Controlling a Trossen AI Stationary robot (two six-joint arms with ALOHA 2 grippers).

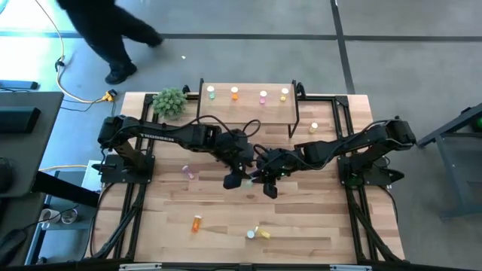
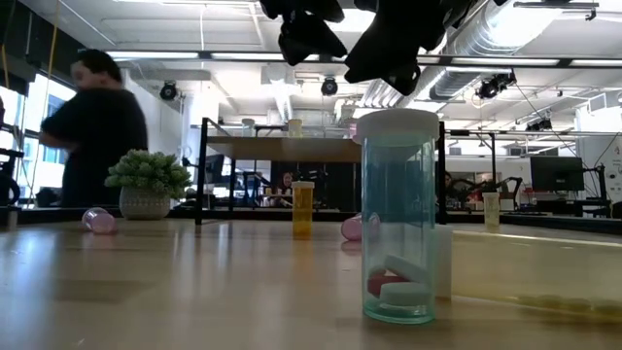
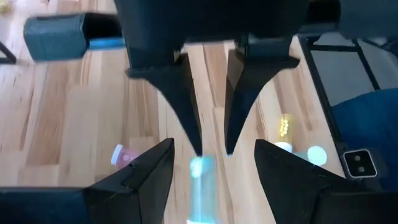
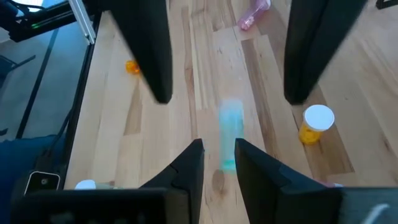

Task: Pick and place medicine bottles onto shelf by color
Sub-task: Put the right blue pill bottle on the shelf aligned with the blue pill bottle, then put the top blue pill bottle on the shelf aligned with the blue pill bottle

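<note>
Above the table's middle my right gripper point(image 4: 219, 144) is nearly shut above a green bottle point(image 4: 231, 127). The bottle is also below my left gripper point(image 3: 213, 144), which is part open, its fingers standing apart without touching it. In the high view the two grippers point(image 1: 235, 179) point(image 1: 266, 182) meet tip to tip. The shelf point(image 1: 248, 111) stands at the table's far side with several small bottles in a row on it. More bottles are on the table: a pink one point(image 1: 188, 172), an orange one point(image 1: 196, 223), a yellow one point(image 1: 264, 234). My right gripper has nothing between its two fingers. The fingers slant down from the table's right side and lie in line with the bottle. The bottle is below both grippers and points ahead, away from the fingers.
A white-capped bottle point(image 2: 398, 214) stands upright near the table's near edge beside the yellow one. Another bottle point(image 1: 314, 128) stands right of the shelf. A green plant point(image 1: 170, 102) sits at the far left corner. A person point(image 1: 105, 34) walks on the floor beyond the table.
</note>
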